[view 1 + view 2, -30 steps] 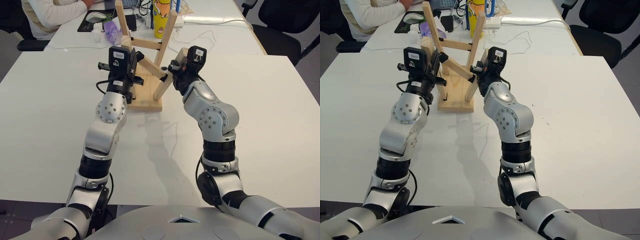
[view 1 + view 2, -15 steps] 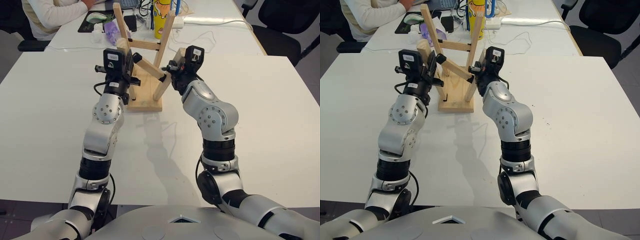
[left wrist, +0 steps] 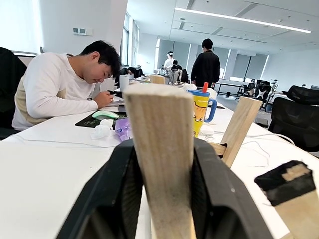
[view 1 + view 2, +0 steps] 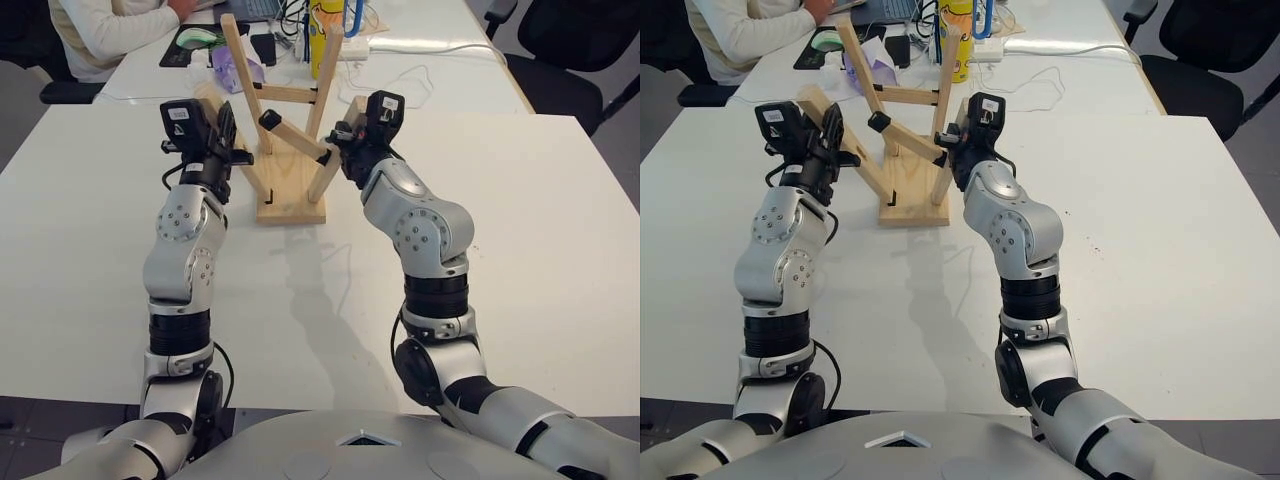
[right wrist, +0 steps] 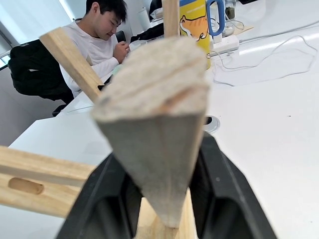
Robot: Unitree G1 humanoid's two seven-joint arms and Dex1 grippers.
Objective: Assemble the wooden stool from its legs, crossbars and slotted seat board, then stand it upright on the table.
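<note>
On the table [image 4: 520,200], the left gripper [image 4: 226,140] has its jaws clamped on one stool leg [image 4: 868,172], the right gripper [image 4: 345,150] on another leg [image 4: 325,178].

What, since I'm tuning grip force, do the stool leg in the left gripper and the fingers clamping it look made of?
The stool leg: pale bare wood, it seems; grain lines run along its length, no paint or gloss. The fingers: matte black, probably plastic or rubber; the inner faces look finely ribbed, but the look cannot settle which.
</note>
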